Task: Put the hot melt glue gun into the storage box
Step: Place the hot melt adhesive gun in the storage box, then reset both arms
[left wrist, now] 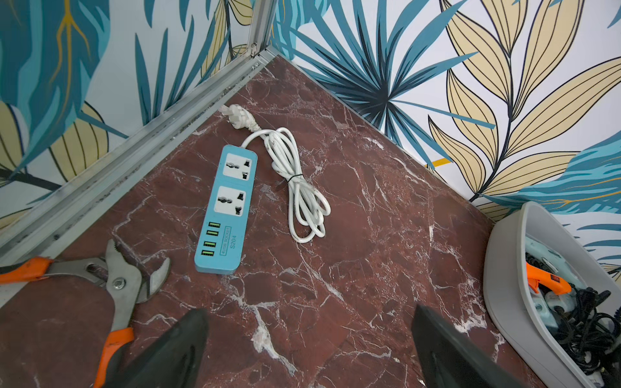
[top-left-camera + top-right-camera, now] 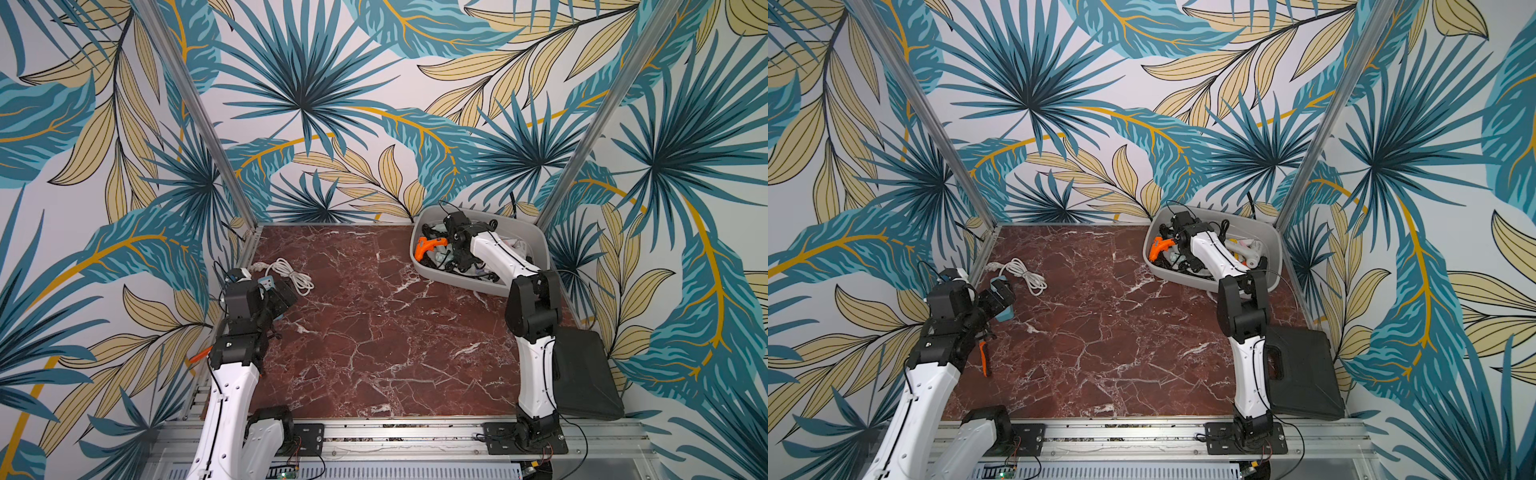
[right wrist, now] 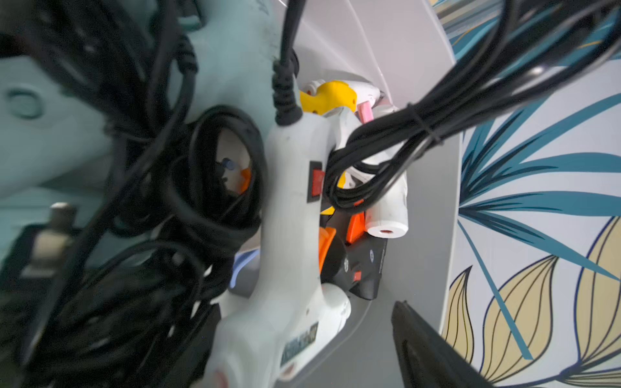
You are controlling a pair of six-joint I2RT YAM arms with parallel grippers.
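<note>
The hot melt glue gun (image 3: pixel 292 208) is white, with a red rocker switch on its grip, a dark printed label near its lower end, and a black cord (image 3: pixel 285 84) leaving the grip through a ribbed sleeve. It lies inside the storage box (image 3: pixel 430 242) on a tangle of black cords, running from the middle of the right wrist view down to its lower edge. The right jaws stand apart on either side of it and grip nothing. One black finger (image 3: pixel 433 352) at lower right is clear of the gun body, and the other seems to be the dark blur at lower left. In both top views the light grey storage box (image 2: pixel 451 279) (image 2: pixel 1177 275) sits at the upper right corner of the table (image 2: pixel 374 332). It also holds an orange glue gun (image 2: pixel 430 245), a black glue gun (image 3: pixel 366 265), a white gun with a yellow trigger (image 3: pixel 331 97) and a pale teal casing (image 3: pixel 67 134). The left jaws gape wide high over the left side of the table, by the blue power strip and the pliers.
</note>
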